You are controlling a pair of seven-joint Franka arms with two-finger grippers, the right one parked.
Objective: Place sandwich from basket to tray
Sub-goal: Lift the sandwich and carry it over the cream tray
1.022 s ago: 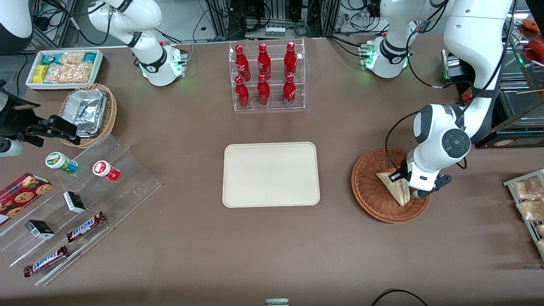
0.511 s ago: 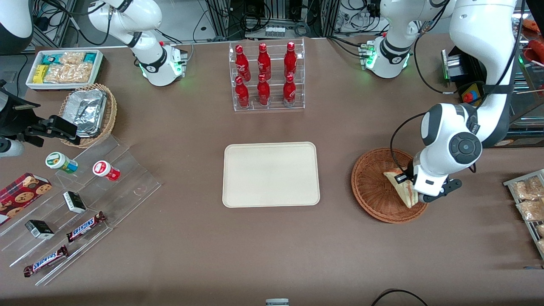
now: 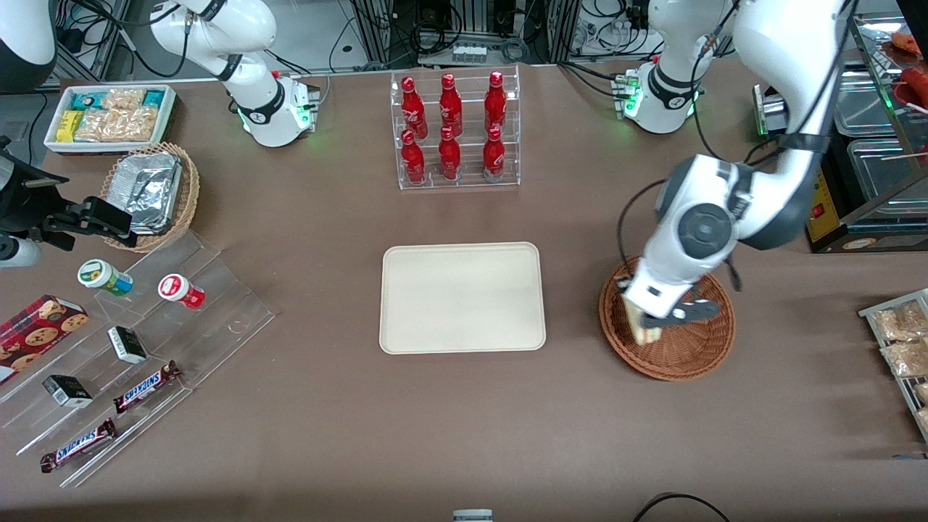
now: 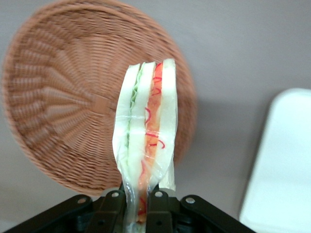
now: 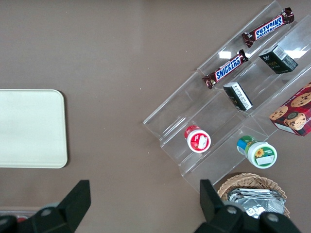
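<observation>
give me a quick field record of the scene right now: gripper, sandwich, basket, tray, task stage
gripper: left arm's gripper shut on the sandwich, above the basket
sandwich: wrapped wedge sandwich, lifted clear of the basket, held at one end
basket: reddish-brown wicker basket, nothing else seen in it, toward the working arm's end of the table
tray: cream-white tray, bare, beside the basket
task stage: sandwich picked up, not yet over the tray
</observation>
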